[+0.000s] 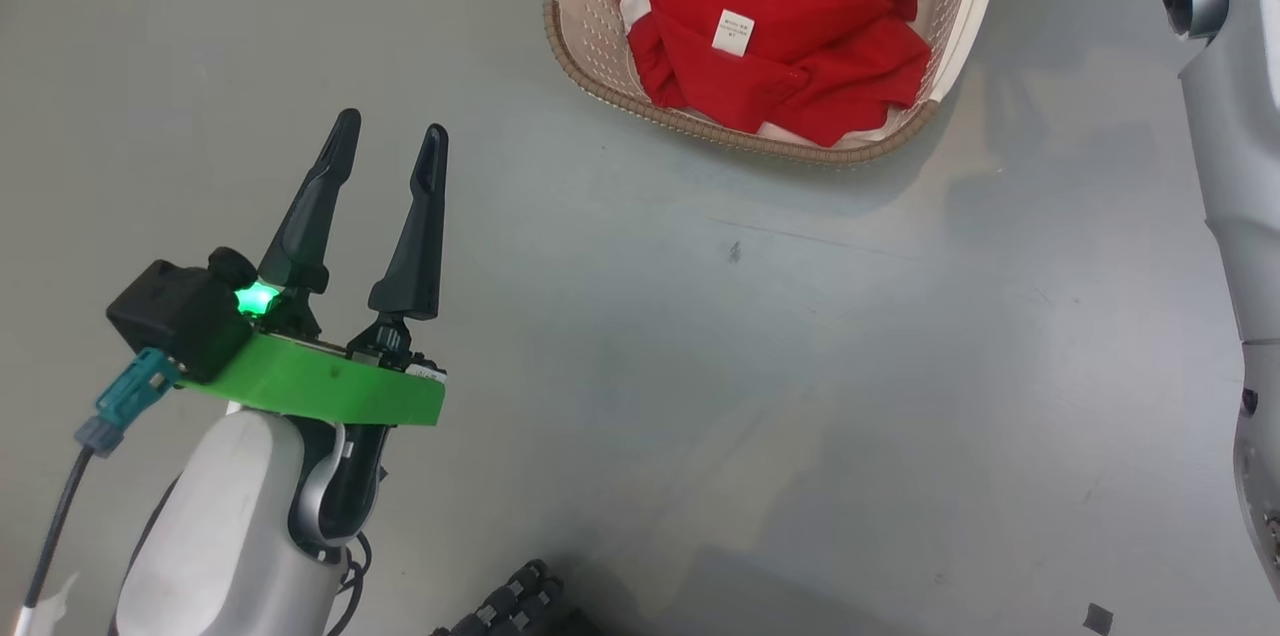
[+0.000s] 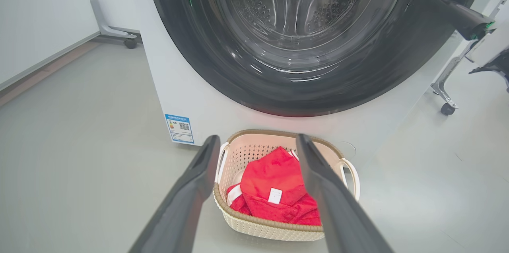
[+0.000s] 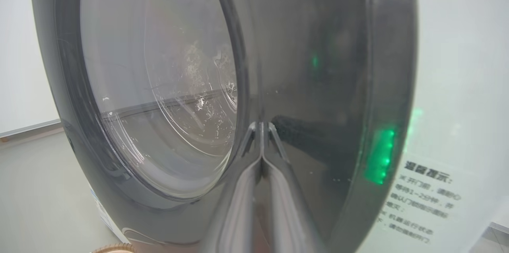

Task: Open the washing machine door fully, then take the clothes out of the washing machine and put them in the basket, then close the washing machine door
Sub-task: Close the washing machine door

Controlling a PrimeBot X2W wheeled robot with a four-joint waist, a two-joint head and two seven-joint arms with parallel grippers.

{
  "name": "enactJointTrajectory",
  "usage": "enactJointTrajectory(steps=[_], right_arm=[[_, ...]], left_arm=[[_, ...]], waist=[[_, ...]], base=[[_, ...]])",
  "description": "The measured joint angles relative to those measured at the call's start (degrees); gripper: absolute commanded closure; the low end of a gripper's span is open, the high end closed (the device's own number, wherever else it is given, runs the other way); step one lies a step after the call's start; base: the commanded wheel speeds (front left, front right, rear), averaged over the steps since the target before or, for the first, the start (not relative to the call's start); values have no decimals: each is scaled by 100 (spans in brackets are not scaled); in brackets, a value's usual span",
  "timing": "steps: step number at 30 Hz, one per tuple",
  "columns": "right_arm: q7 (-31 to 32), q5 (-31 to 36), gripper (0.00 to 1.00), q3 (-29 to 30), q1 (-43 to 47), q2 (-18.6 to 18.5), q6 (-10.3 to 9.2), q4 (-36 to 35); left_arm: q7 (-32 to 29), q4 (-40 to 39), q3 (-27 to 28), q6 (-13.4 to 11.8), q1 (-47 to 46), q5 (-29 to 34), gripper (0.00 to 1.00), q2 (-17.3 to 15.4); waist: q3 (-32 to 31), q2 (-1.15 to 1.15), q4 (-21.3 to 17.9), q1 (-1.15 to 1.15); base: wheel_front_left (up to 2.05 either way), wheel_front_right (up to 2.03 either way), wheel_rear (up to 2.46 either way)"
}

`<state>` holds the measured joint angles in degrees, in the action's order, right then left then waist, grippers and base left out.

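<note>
Clothes point(image 1: 790, 66) are already dumped in the basket point(image 1: 590, 16). Right gripper's point(image 3: 260, 127) fingers are pinched together against the door point(image 3: 318, 66), likely so it's pushed shut. Left gripper point(image 1: 390, 129) is held spread wide and empty, clear of it.

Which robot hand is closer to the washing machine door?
Right. The right gripper, shut, has its tips at the rim of the washing machine door; the left gripper, open, hangs short of the basket.

On the grey floor point(image 1: 700, 416) a small dark scuff point(image 1: 734, 253) is seen and, at its far edge, a castered frame leg point(image 2: 115, 32) is stood.
</note>
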<state>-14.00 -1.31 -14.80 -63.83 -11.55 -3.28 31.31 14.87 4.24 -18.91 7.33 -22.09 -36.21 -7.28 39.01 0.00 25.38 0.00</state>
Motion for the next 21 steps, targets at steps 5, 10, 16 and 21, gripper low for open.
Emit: enactJointTrajectory(steps=[5, 10, 16, 21], right_arm=[[-27, -41, 100, 23, 232, 35, -41, 53], [-45, -267, 100, 87, 793, 124, -37, 122], [-45, -466, 100, 180, 1469, 227, -31, -30], [-49, -611, 100, 337, 1968, 307, -34, -412]], left_arm=[[0, 59, 104, 0, 1, 26, 0, -4], [0, 109, 219, 0, 2, 107, 0, -59], [0, 178, 363, 0, 86, 234, 0, -104], [0, 216, 431, 0, 324, 315, 0, -203]], waist=[[-156, 0, -32, 0], [-415, 0, -98, 0], [-810, 0, -214, 0], [-1169, 0, -361, 0]], base=[[0, 0, 0], [0, 0, 0], [0, 0, 0], [0, 0, 0]])
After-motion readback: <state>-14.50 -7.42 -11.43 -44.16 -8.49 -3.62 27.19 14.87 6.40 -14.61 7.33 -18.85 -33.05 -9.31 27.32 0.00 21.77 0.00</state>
